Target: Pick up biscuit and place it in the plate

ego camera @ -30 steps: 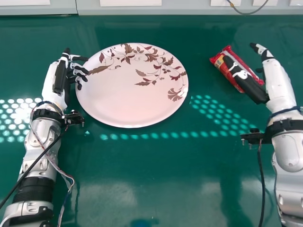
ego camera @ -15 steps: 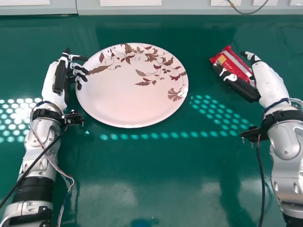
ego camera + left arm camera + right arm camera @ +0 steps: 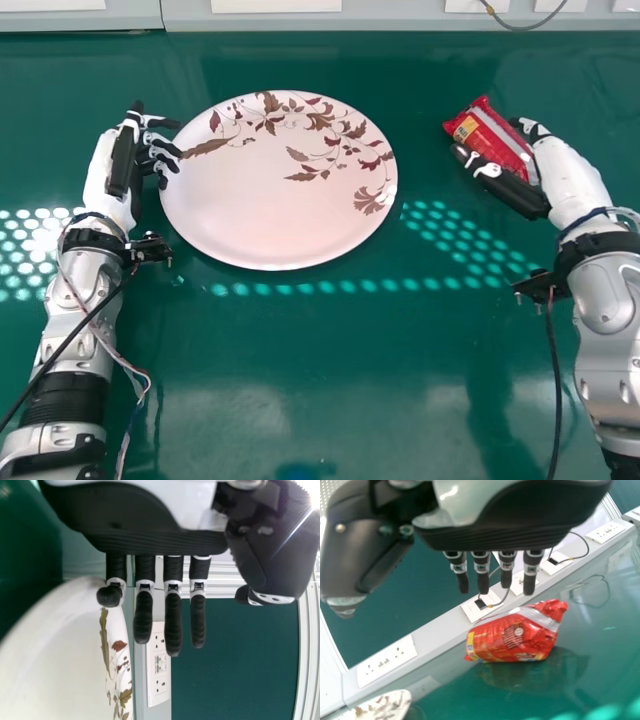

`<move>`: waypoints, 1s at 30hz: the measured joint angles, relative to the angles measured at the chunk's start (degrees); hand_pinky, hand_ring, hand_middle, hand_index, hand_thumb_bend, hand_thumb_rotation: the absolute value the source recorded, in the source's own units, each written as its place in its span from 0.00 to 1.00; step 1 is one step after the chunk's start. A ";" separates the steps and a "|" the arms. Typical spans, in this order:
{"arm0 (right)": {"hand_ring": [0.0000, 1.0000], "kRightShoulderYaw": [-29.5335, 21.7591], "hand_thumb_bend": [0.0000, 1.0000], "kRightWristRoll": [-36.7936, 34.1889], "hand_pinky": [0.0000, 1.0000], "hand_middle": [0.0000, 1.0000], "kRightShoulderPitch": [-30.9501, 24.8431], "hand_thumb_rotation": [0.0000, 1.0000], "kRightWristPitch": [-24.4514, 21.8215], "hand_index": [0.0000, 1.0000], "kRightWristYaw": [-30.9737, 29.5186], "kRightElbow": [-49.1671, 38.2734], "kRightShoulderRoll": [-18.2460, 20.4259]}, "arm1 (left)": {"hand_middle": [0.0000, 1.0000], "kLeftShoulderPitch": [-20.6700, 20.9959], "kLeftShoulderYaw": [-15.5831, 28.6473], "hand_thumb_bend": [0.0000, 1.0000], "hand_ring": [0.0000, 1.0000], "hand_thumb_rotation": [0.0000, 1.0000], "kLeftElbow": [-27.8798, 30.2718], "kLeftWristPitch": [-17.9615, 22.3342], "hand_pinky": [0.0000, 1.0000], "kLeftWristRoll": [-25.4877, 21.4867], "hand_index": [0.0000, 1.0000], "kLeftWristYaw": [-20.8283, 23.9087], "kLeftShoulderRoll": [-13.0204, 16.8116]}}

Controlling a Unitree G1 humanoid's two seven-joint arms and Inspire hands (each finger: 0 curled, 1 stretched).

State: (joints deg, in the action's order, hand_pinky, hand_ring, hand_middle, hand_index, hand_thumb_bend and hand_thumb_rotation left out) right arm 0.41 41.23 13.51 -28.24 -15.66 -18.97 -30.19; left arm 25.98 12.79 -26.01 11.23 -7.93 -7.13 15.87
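We've turned our right hand inward; its wide-set thumb and fingers now flank the biscuit packet, right of the plate, probably readying our grasp. Our left hand is loosely open.

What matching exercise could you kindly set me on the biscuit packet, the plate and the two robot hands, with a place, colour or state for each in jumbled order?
Things
1. Biscuit packet
2. Plate
3. Left robot hand
4. Right robot hand

Descriptions
A. At the plate's left edge in the head view
B. Pale, with a leafy pattern
C. Open, close to the packet
D. Mostly red, on the green table

Right pairs: 1-D, 2-B, 3-A, 4-C
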 measured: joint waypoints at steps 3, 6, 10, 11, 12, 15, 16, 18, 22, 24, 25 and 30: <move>1.00 0.13 1.00 1.44 0.99 1.00 0.45 0.59 -0.74 1.00 -0.67 0.00 -1.24 | 0.31 0.00 0.01 0.48 0.24 0.08 -0.02 0.01 0.04 -0.01 0.48 -0.07 0.02; 1.00 0.64 1.00 3.42 1.00 1.00 1.09 0.60 -1.95 1.00 -2.55 -0.04 -2.57 | 0.31 0.00 0.01 0.48 0.23 0.08 -0.02 0.02 0.04 -0.02 0.48 -0.12 0.02; 1.00 1.27 1.00 4.76 0.98 1.00 1.74 0.58 -2.72 1.00 -4.25 0.19 -3.67 | 0.30 0.00 0.02 0.48 0.23 0.08 -0.11 0.21 0.04 -0.02 0.48 -0.26 0.02; 1.00 1.42 1.00 5.05 0.98 1.00 1.98 0.58 -2.76 1.00 -4.48 0.46 -3.84 | 0.30 0.00 0.02 0.48 0.23 0.08 -0.13 0.27 0.04 -0.03 0.48 -0.43 0.02; 1.00 1.68 1.00 5.18 0.98 1.00 2.30 0.58 -2.77 1.00 -4.68 0.86 -4.08 | 0.30 0.00 0.03 0.48 0.23 0.08 -0.14 0.27 0.04 -0.03 0.48 -0.53 0.02; 1.00 2.15 1.00 5.67 0.98 1.00 3.66 0.56 -2.77 1.00 -5.62 2.50 -4.55 | 0.31 -0.02 0.03 0.48 0.23 0.08 -0.10 0.25 0.04 -0.02 0.48 -0.53 0.02; 1.00 2.28 1.00 5.71 0.97 1.00 4.05 0.56 -2.78 1.00 -5.69 2.99 -4.69 | 0.31 -0.02 0.03 0.48 0.23 0.08 -0.07 0.22 0.04 -0.02 0.48 -0.49 0.02; 1.00 2.49 1.00 5.77 0.97 1.00 5.03 0.54 -2.81 1.00 -5.83 4.33 -4.76 | 0.31 -0.02 0.02 0.48 0.23 0.08 -0.05 0.21 0.04 -0.01 0.48 -0.50 0.02; 1.00 3.25 1.00 5.88 0.99 1.00 6.77 0.53 -2.84 1.00 -6.35 6.68 -4.95 | 0.30 -0.03 0.02 0.48 0.23 0.08 -0.03 0.23 0.04 -0.01 0.48 -0.50 0.02; 1.00 3.72 1.00 5.89 0.98 1.00 7.36 0.54 -2.82 1.00 -6.69 7.47 -5.27 | 0.30 -0.05 0.03 0.48 0.23 0.08 -0.01 0.22 0.04 -0.02 0.48 -0.49 0.02; 1.00 3.93 1.00 5.89 0.98 1.00 7.75 0.54 -2.80 1.00 -6.77 7.89 -5.38 | 0.30 -0.05 0.02 0.48 0.23 0.08 0.01 0.22 0.04 -0.02 0.48 -0.49 0.01; 1.00 5.33 1.00 6.43 0.99 1.00 9.06 0.53 -2.98 1.00 -7.87 10.16 -5.70 | 0.30 -0.08 0.03 0.48 0.23 0.08 0.05 0.23 0.05 -0.02 0.48 -0.50 -0.01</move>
State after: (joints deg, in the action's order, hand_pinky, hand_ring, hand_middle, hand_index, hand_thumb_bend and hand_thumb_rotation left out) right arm 5.74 47.66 22.57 -31.22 -23.53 -8.81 -35.89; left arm 25.90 12.81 -25.96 11.46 -7.95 -7.62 15.86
